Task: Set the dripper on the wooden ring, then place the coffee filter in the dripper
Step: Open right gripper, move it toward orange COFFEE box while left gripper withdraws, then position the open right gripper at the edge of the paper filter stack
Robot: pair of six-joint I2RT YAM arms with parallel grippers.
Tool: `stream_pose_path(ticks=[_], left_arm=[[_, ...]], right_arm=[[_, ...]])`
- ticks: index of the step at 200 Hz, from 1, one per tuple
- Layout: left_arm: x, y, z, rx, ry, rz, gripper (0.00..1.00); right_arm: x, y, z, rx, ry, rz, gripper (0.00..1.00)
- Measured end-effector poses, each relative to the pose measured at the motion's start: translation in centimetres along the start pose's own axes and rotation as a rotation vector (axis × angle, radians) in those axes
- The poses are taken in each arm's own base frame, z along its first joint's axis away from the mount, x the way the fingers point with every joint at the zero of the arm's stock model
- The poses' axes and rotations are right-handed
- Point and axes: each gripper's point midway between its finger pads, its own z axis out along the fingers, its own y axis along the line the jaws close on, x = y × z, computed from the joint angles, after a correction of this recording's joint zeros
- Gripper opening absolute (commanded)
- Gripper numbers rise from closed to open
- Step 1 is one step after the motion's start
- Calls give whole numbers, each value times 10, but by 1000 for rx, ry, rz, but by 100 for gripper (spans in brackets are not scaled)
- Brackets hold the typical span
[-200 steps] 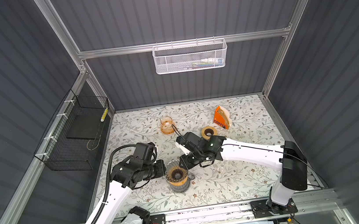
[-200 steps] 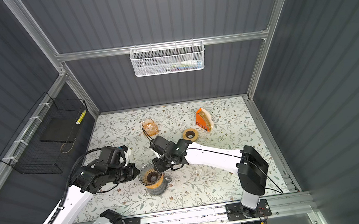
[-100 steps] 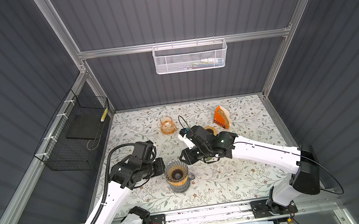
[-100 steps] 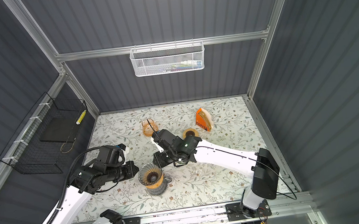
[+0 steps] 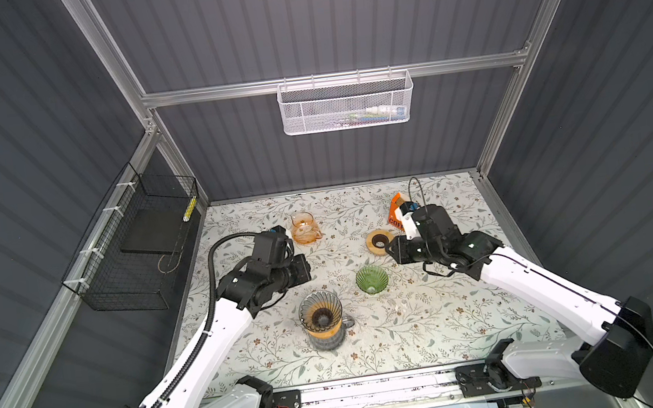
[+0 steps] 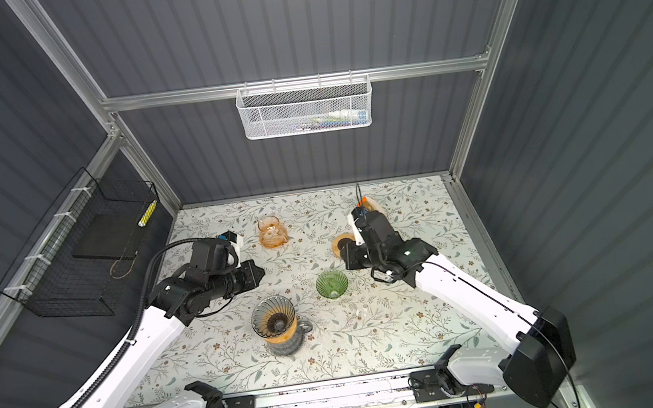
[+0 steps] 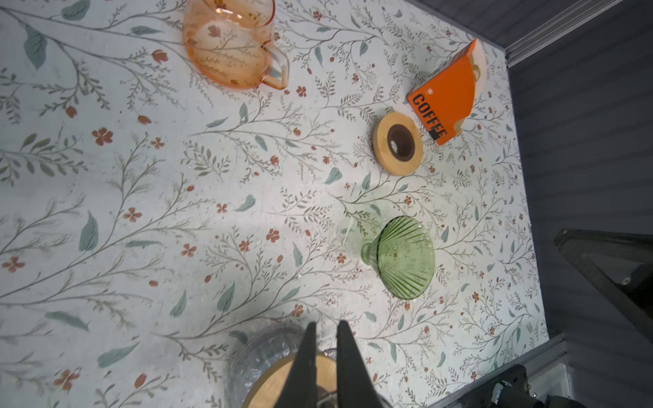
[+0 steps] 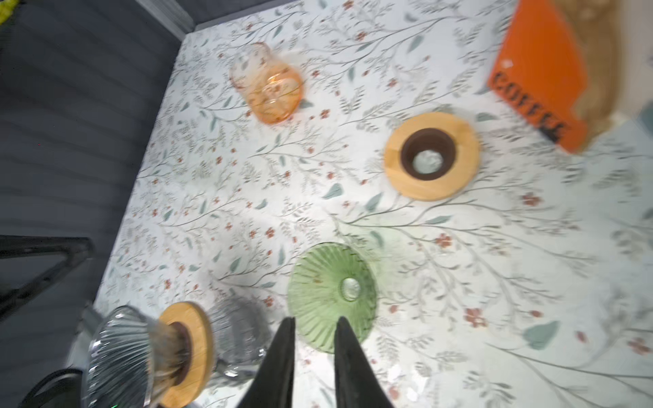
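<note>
**Landmark:** green dripper (image 5: 372,279). Ribbed glass, mouth up, standing alone on the floral tabletop (image 5: 435,326).

1. Clear dripper (image 5: 320,313): front-left of the green dripper, near but apart. It sits in a wood collar (image 8: 187,349) on a glass server (image 5: 328,341).
2. Wood ring (image 5: 378,242): just behind the green dripper, lying flat, with a dark centre hole.
3. Filter holder (image 7: 445,95): orange, lettered COFFEE, behind-right of the green dripper, past the ring. The right arm hides most of it in both top views.
4. Filters (image 7: 478,67): pale stack in the holder, well apart from the green dripper.
5. Pitcher (image 5: 304,229): orange glass, behind-left of the green dripper, well apart.
6. Left end effector (image 7: 325,325): left of the green dripper, above the tabletop. Fingers drawn nearly together, gripping nothing.
7. Right end effector (image 8: 313,319): behind-right of the green dripper, beside the ring. Fingers slightly apart, nothing between them. Its wrist view is blurred.
8. White basket (image 5: 347,104): on the back wall, far behind the green dripper.
9. Wire basket (image 5: 133,252): black, on the left wall, far left of the green dripper.
</note>
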Motion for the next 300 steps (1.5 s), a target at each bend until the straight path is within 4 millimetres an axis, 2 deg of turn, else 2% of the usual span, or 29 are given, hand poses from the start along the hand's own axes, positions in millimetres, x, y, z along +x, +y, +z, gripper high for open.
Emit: stream_pose_path(ticks=[15, 47, 60, 69, 89, 122, 159, 235, 276, 300], left_arm=[[-9, -8, 9, 30, -11, 3, 13], [-19, -18, 21, 71, -34, -3, 13], [-22, -20, 23, 79, -44, -7, 13], [-24, -20, 24, 81, -47, -8, 13], [-25, -21, 27, 86, -49, -13, 13], [-25, -21, 32, 86, -46, -14, 12], [-24, -20, 36, 78, -37, -15, 11], [-27, -15, 36, 51, -54, -8, 11], [-28, -13, 37, 42, -60, -6, 11], [-26, -11, 44, 33, -45, -8, 11]], right_arm=[[-3, -32, 1, 67, -19, 23, 13], [-6, -92, 6, 188, -38, 56, 10], [-9, -109, 9, 220, -43, 66, 10], [-13, -120, 12, 239, -50, 73, 15], [-19, -145, 21, 281, -54, 90, 15], [-20, -183, 43, 339, -25, 115, 17], [-27, -201, 73, 346, 22, 117, 20], [-54, -211, 117, 323, 54, 95, 18], [-55, -216, 130, 322, 89, 107, 18], [-52, -218, 133, 328, 111, 114, 18]])
